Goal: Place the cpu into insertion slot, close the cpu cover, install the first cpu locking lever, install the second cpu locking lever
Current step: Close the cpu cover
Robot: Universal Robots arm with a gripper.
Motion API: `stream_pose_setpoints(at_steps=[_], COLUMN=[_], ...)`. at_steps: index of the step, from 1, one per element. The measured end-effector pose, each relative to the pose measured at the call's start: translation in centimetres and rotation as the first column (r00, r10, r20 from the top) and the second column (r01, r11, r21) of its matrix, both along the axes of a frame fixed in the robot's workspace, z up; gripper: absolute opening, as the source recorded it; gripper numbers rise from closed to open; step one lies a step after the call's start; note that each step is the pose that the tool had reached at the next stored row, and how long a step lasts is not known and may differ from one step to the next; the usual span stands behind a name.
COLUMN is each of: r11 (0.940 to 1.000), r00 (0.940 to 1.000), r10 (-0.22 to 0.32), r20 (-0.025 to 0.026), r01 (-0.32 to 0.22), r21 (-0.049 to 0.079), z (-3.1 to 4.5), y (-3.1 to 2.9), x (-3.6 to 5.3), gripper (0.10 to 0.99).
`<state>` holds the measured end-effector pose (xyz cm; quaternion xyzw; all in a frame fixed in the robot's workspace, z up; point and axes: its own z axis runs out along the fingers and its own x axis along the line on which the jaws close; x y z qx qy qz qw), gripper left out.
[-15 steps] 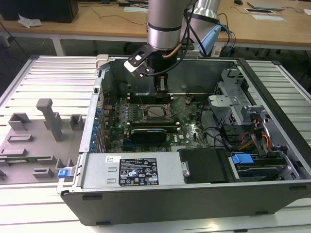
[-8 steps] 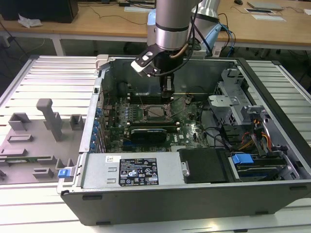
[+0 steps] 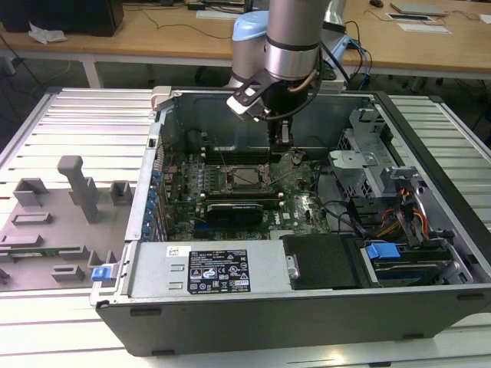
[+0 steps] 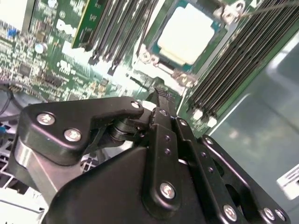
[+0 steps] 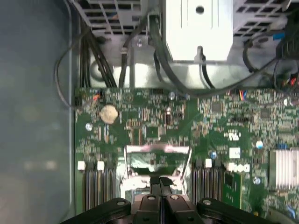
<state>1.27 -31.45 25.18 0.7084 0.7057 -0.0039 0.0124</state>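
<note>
1. One small silvery cpu (image 4: 189,35) lies flat in its socket on the motherboard (image 3: 299,195), roughly mid-case, so seating looks done. I judge the work is now on the cpu cover (image 5: 158,149) or a locking lever. Whether that frame is fully down I cannot tell.
2. Doing this step well means pressing the closed tip squarely on the metal frame or the lever wire. It should never bear on the chip's top or on the memory slots (image 4: 243,60) beside the socket. A slow push keeps the tip from skidding off the thin metal.
3. Just past the socket's far edge, toward the exterior view's right, the hand (image 5: 161,179) hangs low inside the case (image 3: 430,123). Its fingers are pinched together with nothing between them. Whether the tip touches the frame I cannot tell.
4. Farther back, the arm (image 3: 291,38) drops almost straight down from the far side, its wrist aiming the hand at the board.
</note>
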Motion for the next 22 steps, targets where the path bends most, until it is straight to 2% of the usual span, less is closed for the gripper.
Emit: stream_pose_setpoints(at_steps=[5,7,10,12,19,22], r11=[1.0,1.0,0.9999,0.9998,0.9996,0.9996], r00=[1.0,1.0,0.9998,0.9996,0.9995,0.9995], r10=[0.003,0.004,0.013,0.021,0.027,0.027], r20=[-0.001,0.001,0.0132,0.0177,0.0185,0.0184], r01=[-0.003,-0.004,-0.013,-0.021,-0.027,-0.027], r21=[0.0,0.0,0.0,0.0,0.002,0.002], z=[0.49,0.5,0.5,0.51,0.51,0.51], y=[0.0,0.0,0.0,-0.01,-0.02,-0.02], x=[0.24,0.25,0.4,0.63,1.94,3.02], gripper=[0.106,0.106,0.106,0.106,0.106,0.106])
